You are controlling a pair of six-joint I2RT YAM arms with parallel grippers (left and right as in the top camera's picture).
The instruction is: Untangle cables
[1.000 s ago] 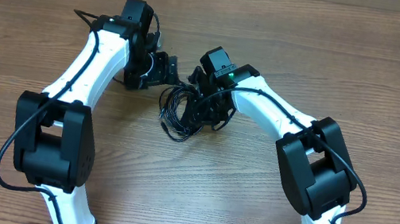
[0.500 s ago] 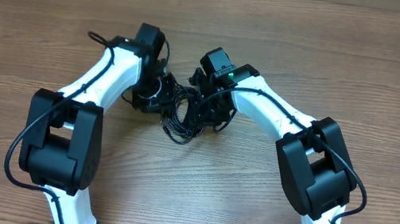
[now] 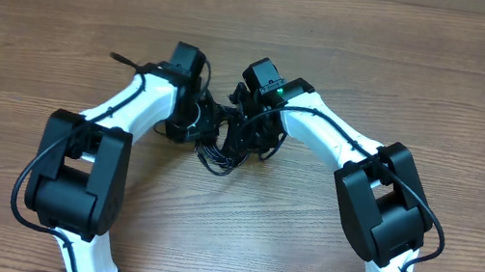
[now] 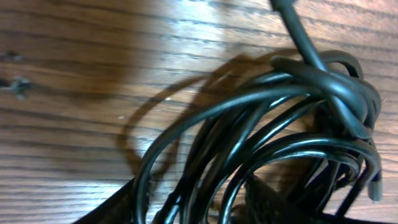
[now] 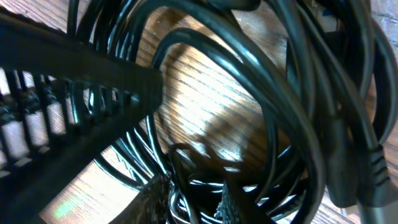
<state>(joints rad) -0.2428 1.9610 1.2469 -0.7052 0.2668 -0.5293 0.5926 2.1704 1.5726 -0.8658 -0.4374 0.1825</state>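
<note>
The cables (image 3: pixel 217 158) are a tangled bundle of thin black cords on the wooden table, between my two grippers. In the left wrist view the cables (image 4: pixel 267 118) fill the right and lower part of the frame as overlapping loops with a knot at the upper right. My left gripper (image 4: pixel 193 210) is open, its fingers straddling several strands; in the overhead view the left gripper (image 3: pixel 207 128) sits at the bundle's left edge. My right gripper (image 3: pixel 248 137) is at the bundle's right edge. In the right wrist view the right gripper (image 5: pixel 189 200) is part open around strands of the cables (image 5: pixel 273 118).
The wooden table (image 3: pixel 354 46) extends on all sides of the arms. A black ribbed finger of the left gripper (image 5: pixel 81 68) crosses the upper left of the right wrist view, close to the right gripper. Both white arms converge at the table's middle.
My left arm has swung right and nearer, bringing its gripper from left of the bundle into the cables. The right arm and the bundle have stayed in place.
</note>
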